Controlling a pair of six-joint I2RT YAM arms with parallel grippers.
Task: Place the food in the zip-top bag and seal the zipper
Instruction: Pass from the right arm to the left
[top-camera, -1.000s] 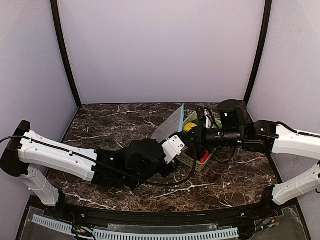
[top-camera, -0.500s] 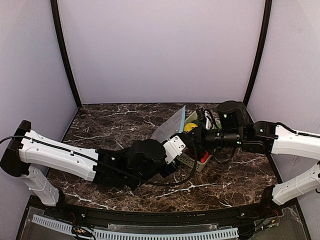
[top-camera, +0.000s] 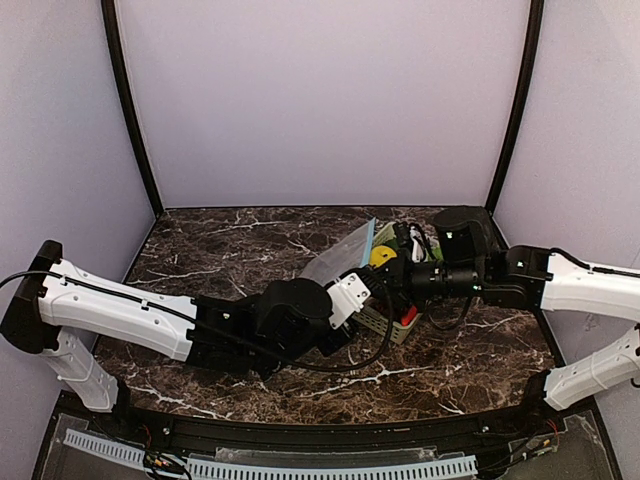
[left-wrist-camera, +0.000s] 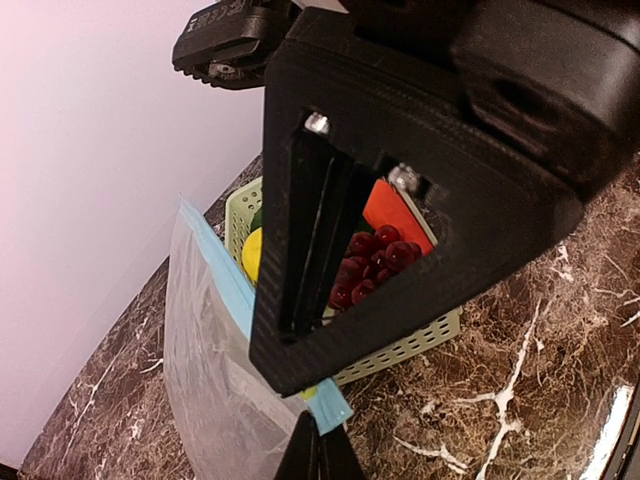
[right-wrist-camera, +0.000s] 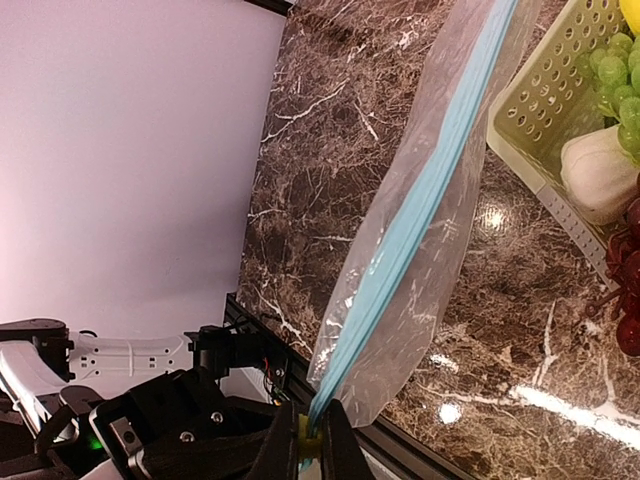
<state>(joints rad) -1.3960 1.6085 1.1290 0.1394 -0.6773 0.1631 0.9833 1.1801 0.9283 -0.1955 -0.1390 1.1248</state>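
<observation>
Teal zipper (right-wrist-camera: 405, 235) pinched by left gripper (left-wrist-camera: 320, 455) and right gripper (right-wrist-camera: 303, 450), jaws narrow | zip-top bag (left-wrist-camera: 200, 390) upright beside basket (left-wrist-camera: 400, 345) | food (left-wrist-camera: 370, 265) inside basket | judged: draw pinches apart gently, mouth toward basket

1. The zip-top bag (right-wrist-camera: 432, 250) is rendered clear, its zipper (right-wrist-camera: 402, 250) teal-blue.
2. The basket (left-wrist-camera: 400, 345) is coloured pale green, with a lattice pattern.
3. The table (top-camera: 230, 250) is patterned in dark brown marble, veined white.
4. The grapes (left-wrist-camera: 370, 265) are coloured dark red, the lemon (top-camera: 381, 254) yellow.
</observation>
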